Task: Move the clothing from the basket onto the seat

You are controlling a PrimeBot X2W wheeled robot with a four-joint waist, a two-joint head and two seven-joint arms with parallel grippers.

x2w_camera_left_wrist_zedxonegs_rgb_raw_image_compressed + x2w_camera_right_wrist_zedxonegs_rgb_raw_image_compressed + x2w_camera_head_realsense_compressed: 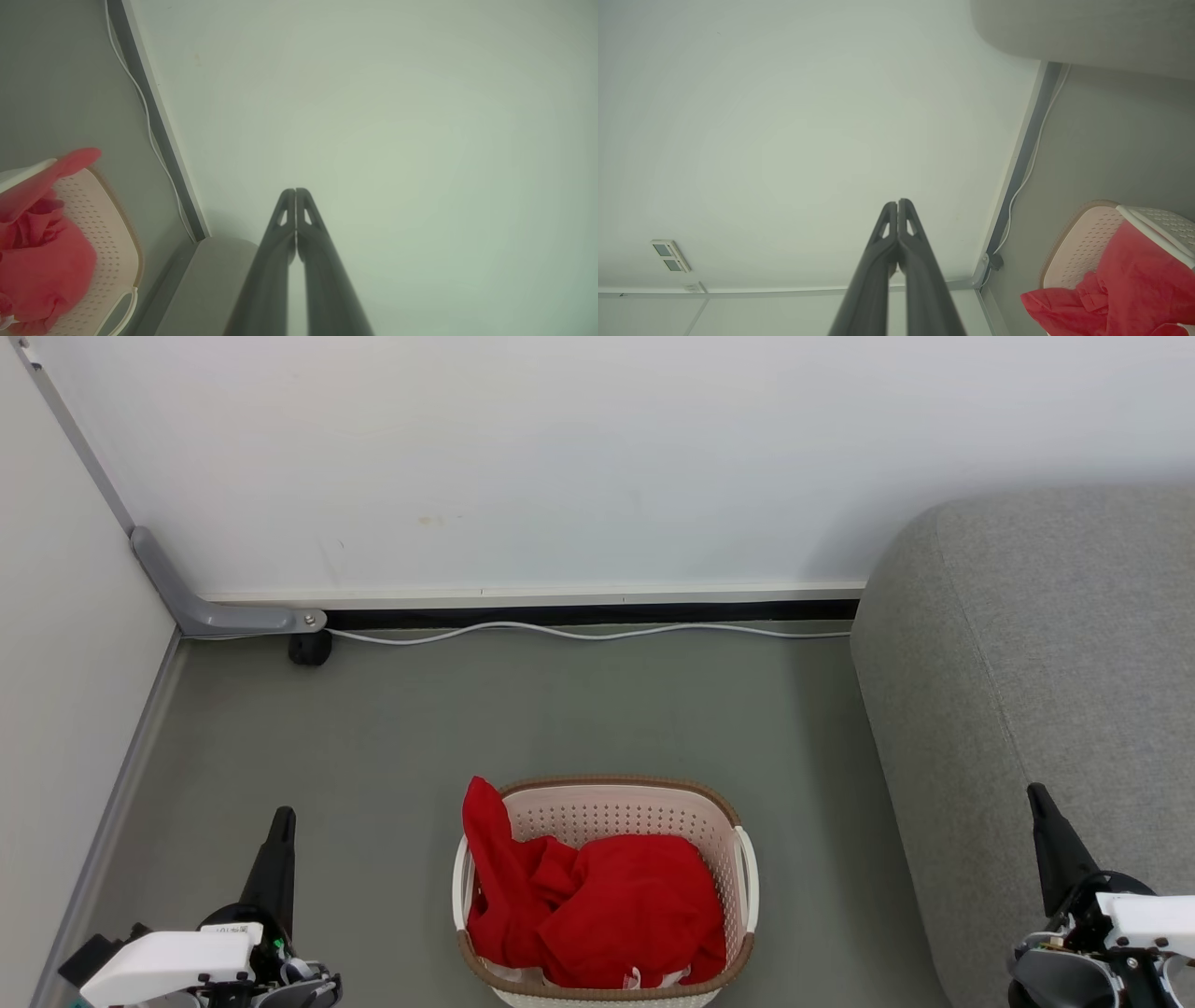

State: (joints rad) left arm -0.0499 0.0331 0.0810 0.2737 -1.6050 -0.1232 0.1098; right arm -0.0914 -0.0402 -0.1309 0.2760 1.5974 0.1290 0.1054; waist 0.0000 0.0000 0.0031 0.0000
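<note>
Foreground, lower left of the head view: left gripper (282, 817), long dark fingers pressed together with nothing between them, pointing up over bare grey floor (373, 737), well apart from any task object. Lower right: right gripper (1034, 795), likewise pressed together and empty, set over the left part of the seat (1046, 663). Same stance confirmed in each wrist view: left gripper (295, 192) and right gripper (897, 204), tips touching, aimed at the pale wall (560, 457).

Centre, between the two grippers: basket (618, 784), cream, perforated, brown-rimmed, standing on the floor near the seat, to its left and not touching it. Inside: the clothing (607, 905), bright red, heaped in a loose mound, with one fold draped up over the rim at the left rear and a scrap of white trim at the near edge. No red fabric on the visible part of the seat. Behind: white cable (579, 633) along the foot of the wall, well apart from the basket.

Step in hand, judged from the layout: first reach into the basket, with no garment transferred yet. For a clean pick:
- Part the fingers before descending.
- Come down from above, inside the rim.
- Pinch a raised fold high on the mound rather than digging toward the bottom.
- Lift high enough to bring trailing cloth over the rim, to avoid dragging or tipping the basket.
- Carry rightward and release well back on the seat, away from its rounded edge.

Probably best done with the right gripper, the nearer to the seat.
</note>
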